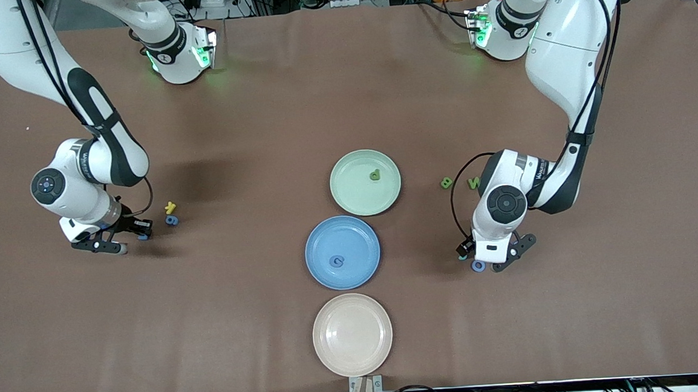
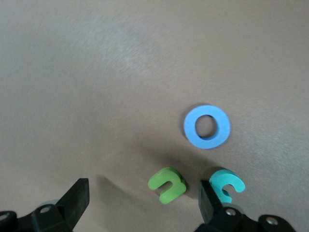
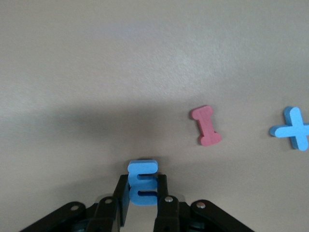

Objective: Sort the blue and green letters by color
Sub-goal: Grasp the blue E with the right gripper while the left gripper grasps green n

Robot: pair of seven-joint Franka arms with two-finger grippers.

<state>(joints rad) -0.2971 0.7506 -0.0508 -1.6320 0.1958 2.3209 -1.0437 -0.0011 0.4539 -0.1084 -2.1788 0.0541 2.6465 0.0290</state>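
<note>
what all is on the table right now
plates: 3; green plate, blue plate, beige plate; row mid-table, green farthest from the front camera, beige nearest
green letter: 1, on green plate
blue letter: 1, on blue plate
green pair: 2, beside the left arm
ring: 1, blue, left arm's end
n: 1, green, beside ring
teal letter: 1, beside n
yellow piece: 1, right arm's end
6: 1, blue, beside yellow piece
I: 1, red, right arm's end
plus: 1, blue, beside I
E: 1, blue, in right pincer
left pincer: open, by n
right pincer: shut on E
</note>
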